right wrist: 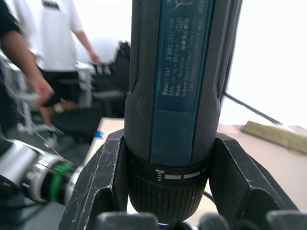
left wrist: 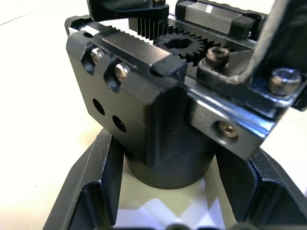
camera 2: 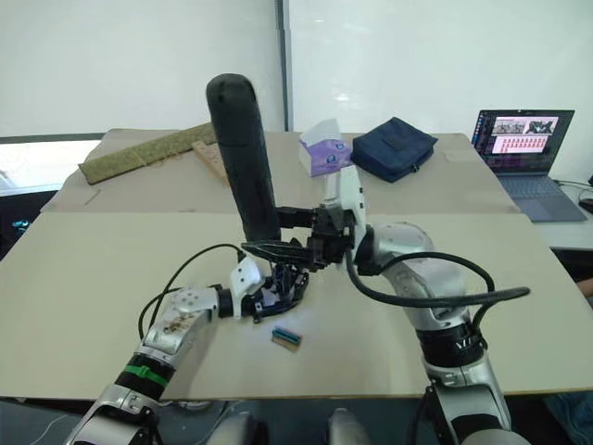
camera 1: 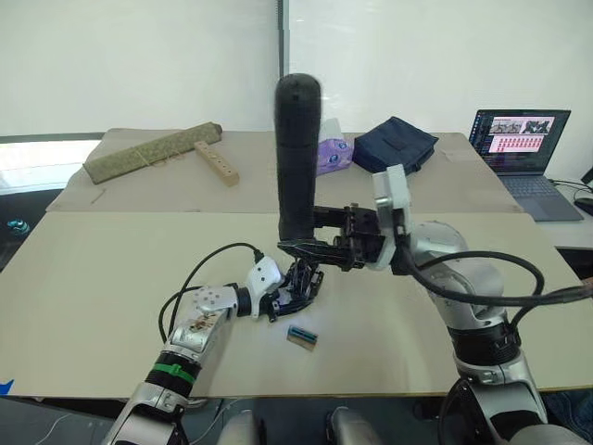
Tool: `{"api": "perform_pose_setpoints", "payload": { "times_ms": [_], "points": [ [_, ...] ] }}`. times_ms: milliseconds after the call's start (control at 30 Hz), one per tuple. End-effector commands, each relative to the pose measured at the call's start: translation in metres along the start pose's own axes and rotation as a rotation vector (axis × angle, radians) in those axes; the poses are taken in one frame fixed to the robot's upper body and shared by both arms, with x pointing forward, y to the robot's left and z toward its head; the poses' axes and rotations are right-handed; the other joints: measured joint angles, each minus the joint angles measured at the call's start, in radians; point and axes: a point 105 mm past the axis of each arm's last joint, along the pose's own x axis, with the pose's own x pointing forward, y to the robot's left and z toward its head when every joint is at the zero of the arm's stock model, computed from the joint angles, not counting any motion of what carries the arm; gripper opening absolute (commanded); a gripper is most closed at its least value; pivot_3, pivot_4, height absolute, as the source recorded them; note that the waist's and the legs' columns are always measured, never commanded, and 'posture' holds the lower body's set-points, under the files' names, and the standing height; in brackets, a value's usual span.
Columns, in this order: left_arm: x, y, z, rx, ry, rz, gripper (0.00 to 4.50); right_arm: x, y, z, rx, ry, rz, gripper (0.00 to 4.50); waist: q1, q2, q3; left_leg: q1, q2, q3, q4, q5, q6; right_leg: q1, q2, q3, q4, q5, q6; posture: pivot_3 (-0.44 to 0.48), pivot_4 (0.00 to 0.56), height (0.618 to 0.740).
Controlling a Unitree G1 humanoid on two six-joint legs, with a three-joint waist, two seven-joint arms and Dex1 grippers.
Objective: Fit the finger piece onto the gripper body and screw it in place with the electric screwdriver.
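The electric screwdriver (camera 1: 298, 139), a thick black cylinder, stands upright over the table's middle. My right gripper (camera 1: 317, 239) is shut on its lower collar, and its fingers (right wrist: 98, 184) clamp the barrel (right wrist: 177, 96) from both sides. Its bit is hidden behind them. Directly below, my left gripper (camera 1: 295, 295) is opening around the gripper body (left wrist: 158, 110), a black block with gear teeth, screws and a round base, still between the fingers (left wrist: 91, 191). I cannot tell the finger piece apart from the body.
A small green-and-brown block (camera 1: 302, 336) lies just in front of my left gripper. At the back are a wooden bar (camera 1: 216, 163), a green roll (camera 1: 148, 153), a tissue box (camera 1: 334, 153), a dark blue bag (camera 1: 396, 144) and a laptop (camera 1: 519, 148). A person (right wrist: 48, 48) stands nearby.
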Motion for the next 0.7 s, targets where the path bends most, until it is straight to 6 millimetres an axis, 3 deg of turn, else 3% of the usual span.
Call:
{"api": "perform_pose_setpoints", "payload": {
  "times_ms": [33,133,233,400,533,600,700],
  "points": [
    [-0.007,0.000,-0.039,-0.107,0.125,0.044,3.32,-0.001,0.014,0.037,-0.055,-0.125,0.066,1.93,0.000,0.000,0.000,0.000,0.000,0.000,0.000,0.000,0.000,0.000,0.000,0.000,0.000,0.000,0.000,0.000,0.150,0.740],
    [-0.009,0.003,-0.038,-0.113,0.110,0.063,4.49,-0.007,0.020,0.053,-0.034,-0.149,0.086,1.93,0.000,0.000,0.000,0.001,0.000,-0.001,0.000,0.000,0.000,0.000,0.000,0.000,0.000,0.000,0.000,0.000,0.150,0.740],
    [-0.019,0.006,-0.033,-0.110,0.084,0.074,4.49,-0.020,0.019,0.069,-0.012,-0.138,0.067,1.93,-0.003,0.000,0.000,0.001,0.001,-0.002,0.000,0.000,0.000,0.000,0.000,0.000,0.000,0.000,0.000,0.000,0.150,0.740],
    [-0.052,0.002,-0.015,-0.102,-0.067,0.051,4.49,-0.057,-0.006,0.087,0.026,0.000,-0.090,1.93,-0.030,0.000,0.002,0.002,0.002,-0.003,-0.006,0.000,0.000,-0.002,-0.001,0.001,-0.001,-0.001,-0.003,0.000,0.150,0.740],
    [-0.094,-0.002,0.009,0.058,-0.231,0.053,4.49,-0.098,-0.018,0.079,0.171,0.265,-0.229,1.93,-0.030,0.003,0.010,0.002,0.002,-0.003,-0.009,0.000,0.000,-0.004,-0.001,0.001,-0.001,-0.003,-0.006,0.000,0.150,0.740],
    [-0.114,-0.004,0.014,0.100,-0.256,0.055,4.49,-0.123,-0.028,0.067,0.243,0.450,-0.364,1.93,-0.025,0.005,0.020,-0.001,0.003,-0.003,-0.009,0.000,0.000,-0.006,-0.002,0.000,-0.001,-0.004,-0.007,0.000,0.150,0.740],
    [-0.138,-0.005,0.021,0.080,-0.276,0.072,4.49,-0.167,-0.044,0.040,0.217,0.787,-0.565,1.93,-0.021,0.006,0.021,-0.007,0.003,-0.002,-0.009,0.000,0.000,-0.014,-0.005,0.001,-0.001,-0.005,-0.009,0.000,0.150,0.740]
  ]
}}
